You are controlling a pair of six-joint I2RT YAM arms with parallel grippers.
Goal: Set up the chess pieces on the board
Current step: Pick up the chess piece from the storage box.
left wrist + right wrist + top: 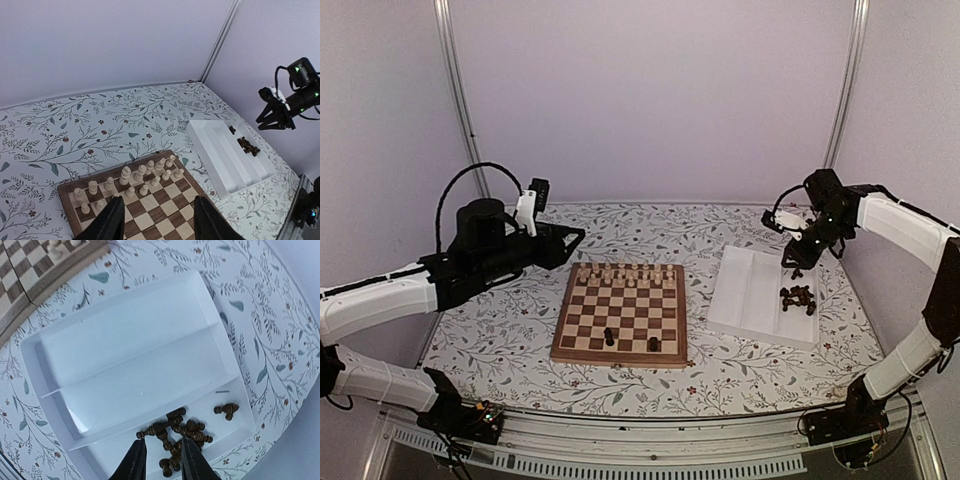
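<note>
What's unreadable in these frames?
- Dark pile in tray: right wrist view, pieces overlap and right gripper covers some; count and types unclear.
- Two dark pieces on board: top view, too small to tell types.
- Board's near rows: left wrist view, cut off by the bottom edge and left gripper.

Plain pale lilac walls (650,90) enclose three sides, with metal posts (458,90) in the back corners. The worktop (740,375) wears a white cloth (510,340) printed with leafy sprigs, evenly lit.
</note>
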